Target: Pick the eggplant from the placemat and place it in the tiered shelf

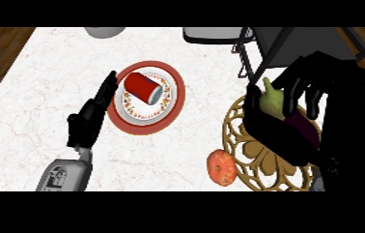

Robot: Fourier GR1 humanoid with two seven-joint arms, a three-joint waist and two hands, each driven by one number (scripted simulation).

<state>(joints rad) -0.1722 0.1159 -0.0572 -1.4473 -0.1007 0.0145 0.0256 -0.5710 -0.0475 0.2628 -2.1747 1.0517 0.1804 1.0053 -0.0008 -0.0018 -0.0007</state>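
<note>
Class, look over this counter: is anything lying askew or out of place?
Yes. The red cup lies tipped on its side on the plate, not upright. Nothing looks spilled. The right hand is curled round the eggplant above the placemat.

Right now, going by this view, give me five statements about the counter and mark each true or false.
1. The right hand is curled round the eggplant. True.
2. The eggplant already sits in the shelf. False: it is over the placemat, in the hand.
3. A red cup lies on its side on the plate. True.
4. The left hand holds the cup. False: it rests open beside the plate, at the view's left.
5. The orange fruit lies on the plate. False: it lies at the placemat's left edge.
</note>
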